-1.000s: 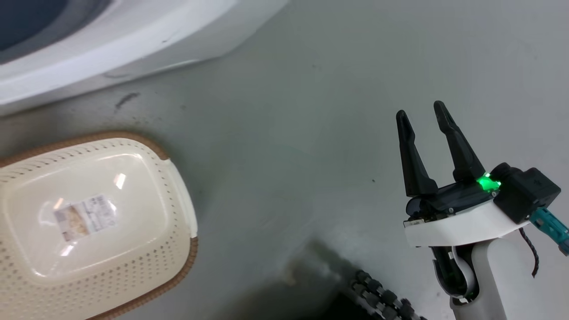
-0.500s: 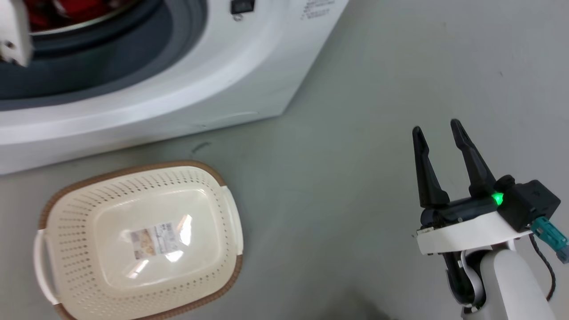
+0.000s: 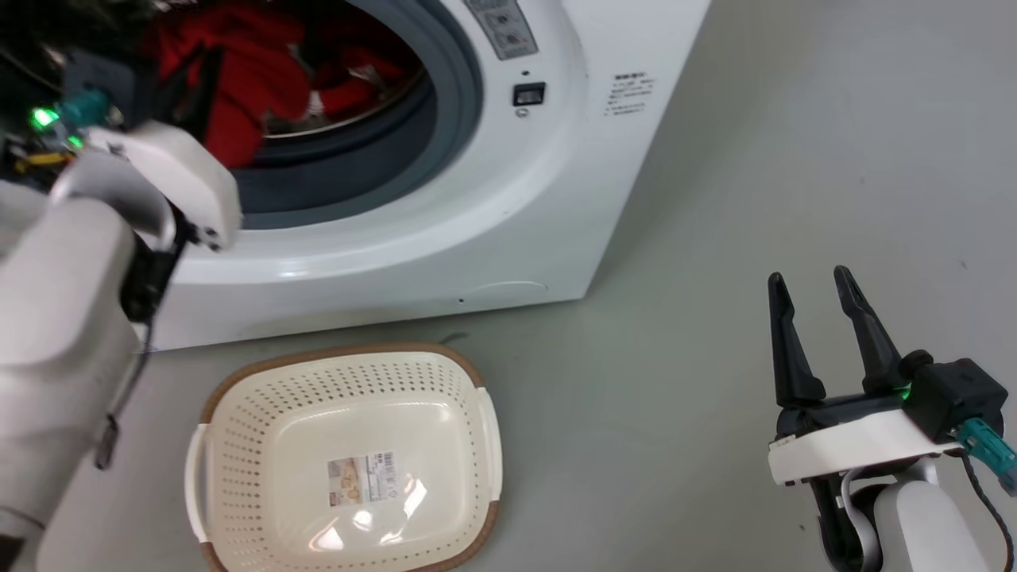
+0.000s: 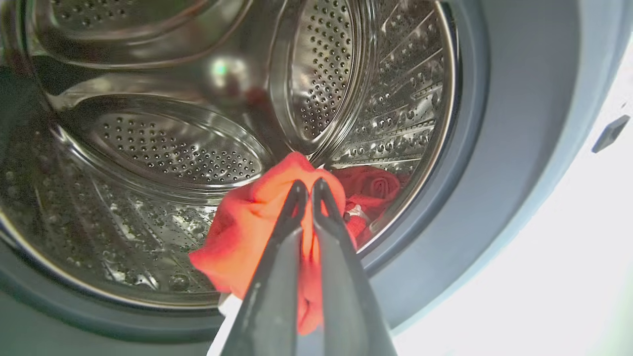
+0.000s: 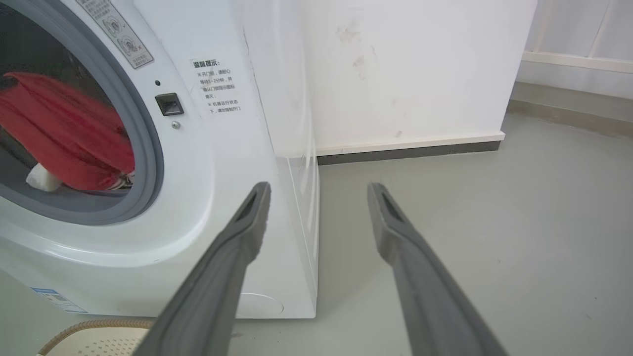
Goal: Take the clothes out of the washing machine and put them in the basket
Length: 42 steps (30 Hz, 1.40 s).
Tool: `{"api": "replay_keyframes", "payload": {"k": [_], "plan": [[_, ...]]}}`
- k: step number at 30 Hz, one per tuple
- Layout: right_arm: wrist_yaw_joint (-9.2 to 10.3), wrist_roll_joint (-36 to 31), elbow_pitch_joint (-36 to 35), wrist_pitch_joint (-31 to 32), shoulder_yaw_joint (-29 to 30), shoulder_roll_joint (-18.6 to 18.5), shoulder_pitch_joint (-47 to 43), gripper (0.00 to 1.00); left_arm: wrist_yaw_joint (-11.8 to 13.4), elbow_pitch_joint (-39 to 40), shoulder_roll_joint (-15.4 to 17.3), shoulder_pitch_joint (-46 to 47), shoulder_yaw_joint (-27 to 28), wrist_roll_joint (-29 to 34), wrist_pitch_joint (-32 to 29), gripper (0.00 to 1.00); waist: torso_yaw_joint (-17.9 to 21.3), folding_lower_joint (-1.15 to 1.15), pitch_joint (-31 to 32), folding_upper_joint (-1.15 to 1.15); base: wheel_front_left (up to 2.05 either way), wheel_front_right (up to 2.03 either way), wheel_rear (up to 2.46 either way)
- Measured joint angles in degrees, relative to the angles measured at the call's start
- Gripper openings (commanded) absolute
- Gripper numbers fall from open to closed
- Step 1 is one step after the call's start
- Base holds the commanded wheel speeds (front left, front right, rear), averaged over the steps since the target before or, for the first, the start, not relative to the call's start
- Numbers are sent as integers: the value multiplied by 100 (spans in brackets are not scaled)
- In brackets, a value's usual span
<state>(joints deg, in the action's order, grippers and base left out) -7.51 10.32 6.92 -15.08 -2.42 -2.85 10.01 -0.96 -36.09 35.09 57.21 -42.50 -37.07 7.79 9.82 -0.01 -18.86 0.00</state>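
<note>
**Washer, basket and two tools: red clothes pinched at the drum mouth**

The washer (image 3: pixel 508 222) is a white, smooth-fronted box standing on a grey floor (image 3: pixel 715 199), with a white wall (image 5: pixel 395 74) beside it. Its round porthole is ringed by a grey rubber seal (image 3: pixel 453 103). Inside is a shiny steel drum (image 4: pixel 173 148), dimpled and perforated, with raised oval panels. On the front panel, right of the porthole, are a small black latch socket (image 3: pixel 529 94) and a printed notice (image 5: pixel 216 85).

The basket (image 3: pixel 342 353) stands on the floor just in front of the washer. It is a cream plastic oval with perforated sides, a brown woven-look rim and side handles. Its glossy bottom carries a label (image 3: pixel 361 479).

The clothes (image 4: pixel 257 217) are soft, bright red fabric lying low in the drum, near the seal. One bunched fold lies at the front. A rolled piece (image 4: pixel 371 188) sits behind it, and a scrap of white (image 5: pixel 42 180) shows at the lower edge.

The left tool (image 4: pixel 306 185) reaches into the porthole, and its fingers are pressed together on the front fold. The pale left forearm (image 3: pixel 63 318) covers the washer's lower left front in the head view. The right tool (image 3: pixel 809 276) hangs over bare floor well to the washer's right, with its fingers spread and nothing between them.
</note>
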Motion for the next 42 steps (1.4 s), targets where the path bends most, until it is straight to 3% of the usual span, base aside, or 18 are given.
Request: {"api": "replay_keyframes", "payload": {"k": [9, 19, 27, 36, 42], "plan": [[0, -191, 46, 0, 104, 0, -153, 100, 474, 728, -149, -902, 66, -2, 589, 0, -366, 1, 424, 0, 0, 0, 0], [0, -293, 67, 0, 209, 2, -260, 100, 966, 2330, 71, -1620, 410, 246, 711, 0, -687, 1, 623, 0, 0, 0, 0], [0, -396, 76, 0, 421, 1, -159, 100, 1113, 3271, 186, -2268, 303, 258, 691, 0, -844, 1, 637, 0, 0, 0, 0], [0, -454, 42, 0, 608, 0, -17, 100, 1071, 3097, 188, -3054, -149, -35, 194, 0, -824, 1, 406, 0, 0, 0, 0], [0, -486, -12, 0, 590, -1, 79, 100, 848, 2085, -60, -3126, -271, -196, 231, 0, -759, 1, 39, 0, 0, 0, 0]]}}
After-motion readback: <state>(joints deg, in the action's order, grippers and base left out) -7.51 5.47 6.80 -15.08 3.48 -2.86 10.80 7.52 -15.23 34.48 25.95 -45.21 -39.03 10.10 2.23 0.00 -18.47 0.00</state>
